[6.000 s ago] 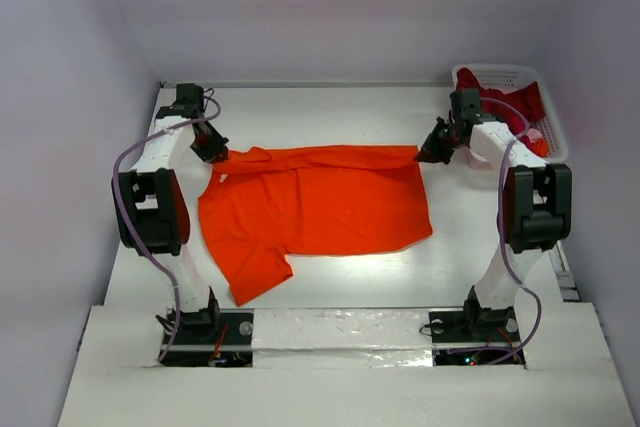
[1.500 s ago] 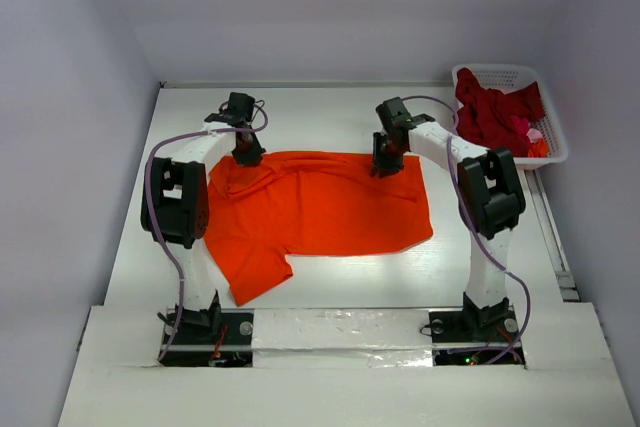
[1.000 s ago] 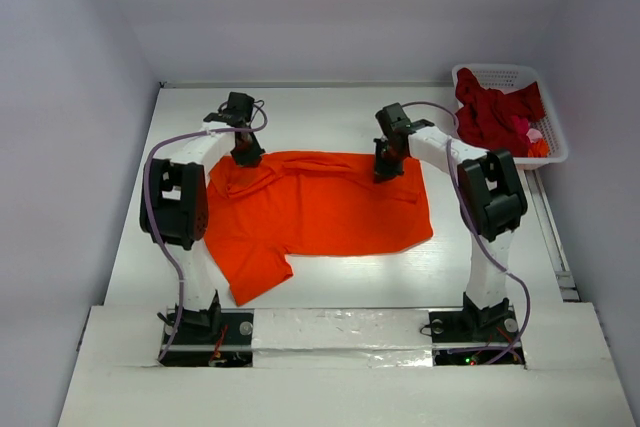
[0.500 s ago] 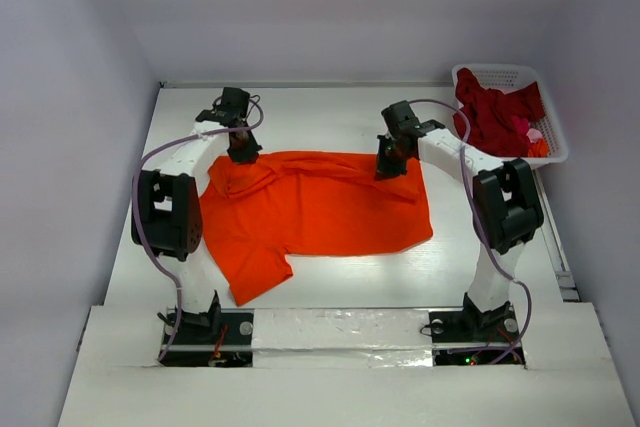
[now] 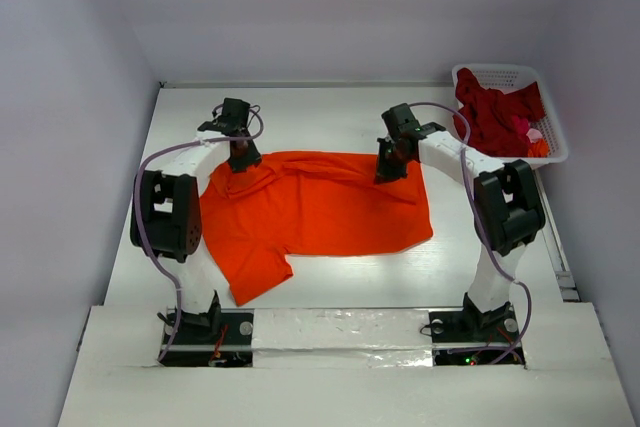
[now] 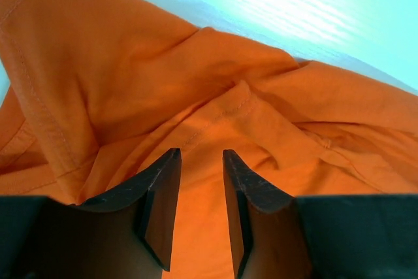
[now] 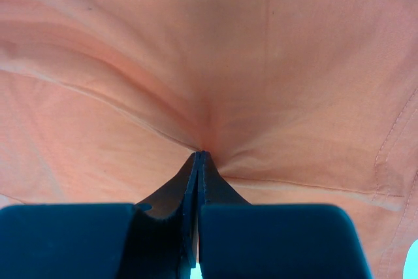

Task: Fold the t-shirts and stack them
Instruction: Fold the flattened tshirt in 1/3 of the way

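Note:
The bright orange-red t-shirt (image 5: 320, 207) lies spread on the white table, its far edge rumpled and one sleeve at the near left. My left gripper (image 5: 243, 159) is over the shirt's far left corner. In the left wrist view it (image 6: 199, 155) is open, jaws a little apart just above wrinkled orange cloth (image 6: 215, 70), holding nothing. My right gripper (image 5: 385, 172) is at the shirt's far right edge. In the right wrist view it (image 7: 198, 153) is shut, pinching a pucker of the orange cloth (image 7: 261, 63). Dark crimson shirts (image 5: 495, 112) with a bit of pink lie heaped in the basket.
The white lattice basket (image 5: 500, 70) stands at the far right corner of the table. White walls enclose the table on the left, back and right. Both arm bases are bolted at the near edge (image 5: 340, 329).
Since six seconds ago both grippers moved inward along the shirt's far edge from its outer corners. In the last half second the left wrist shifted slightly; the right holds still.

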{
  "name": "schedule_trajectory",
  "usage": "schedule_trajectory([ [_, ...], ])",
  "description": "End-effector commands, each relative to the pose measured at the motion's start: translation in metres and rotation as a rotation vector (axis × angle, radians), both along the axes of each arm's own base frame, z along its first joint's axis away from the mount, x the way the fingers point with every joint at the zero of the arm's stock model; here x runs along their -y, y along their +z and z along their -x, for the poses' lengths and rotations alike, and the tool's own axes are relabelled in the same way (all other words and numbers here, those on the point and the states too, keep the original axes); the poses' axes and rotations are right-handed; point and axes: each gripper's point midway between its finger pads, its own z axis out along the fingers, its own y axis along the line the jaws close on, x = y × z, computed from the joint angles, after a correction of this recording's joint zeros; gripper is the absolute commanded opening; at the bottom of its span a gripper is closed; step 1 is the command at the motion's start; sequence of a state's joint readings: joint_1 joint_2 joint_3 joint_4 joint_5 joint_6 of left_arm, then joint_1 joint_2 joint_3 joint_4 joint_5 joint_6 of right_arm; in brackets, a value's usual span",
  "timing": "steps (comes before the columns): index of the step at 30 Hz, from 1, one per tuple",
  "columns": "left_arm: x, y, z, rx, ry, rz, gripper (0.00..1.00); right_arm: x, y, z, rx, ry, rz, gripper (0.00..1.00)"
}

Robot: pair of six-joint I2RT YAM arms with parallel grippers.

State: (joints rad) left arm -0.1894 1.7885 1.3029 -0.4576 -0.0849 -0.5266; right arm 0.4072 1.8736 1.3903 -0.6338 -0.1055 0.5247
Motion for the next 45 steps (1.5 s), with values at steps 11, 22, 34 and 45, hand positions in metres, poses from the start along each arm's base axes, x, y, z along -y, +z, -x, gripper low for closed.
schedule_trajectory([
  [11, 0.003, 0.003, -0.035, 0.117, -0.014, -0.010, 0.32, -0.008, 0.021, -0.007, 0.066, 0.003, -0.038, 0.00],
  [22, 0.005, -0.013, -0.042, 0.124, -0.016, -0.007, 0.32, -0.008, 0.023, -0.009, 0.072, 0.003, -0.035, 0.00],
  [34, 0.008, -0.016, -0.045, 0.122, -0.020, 0.004, 0.38, -0.008, 0.021, -0.008, 0.070, 0.002, -0.035, 0.00],
  [45, 0.009, -0.008, -0.046, 0.129, -0.014, 0.016, 0.00, -0.008, 0.020, -0.009, 0.067, -0.002, -0.036, 0.00],
])
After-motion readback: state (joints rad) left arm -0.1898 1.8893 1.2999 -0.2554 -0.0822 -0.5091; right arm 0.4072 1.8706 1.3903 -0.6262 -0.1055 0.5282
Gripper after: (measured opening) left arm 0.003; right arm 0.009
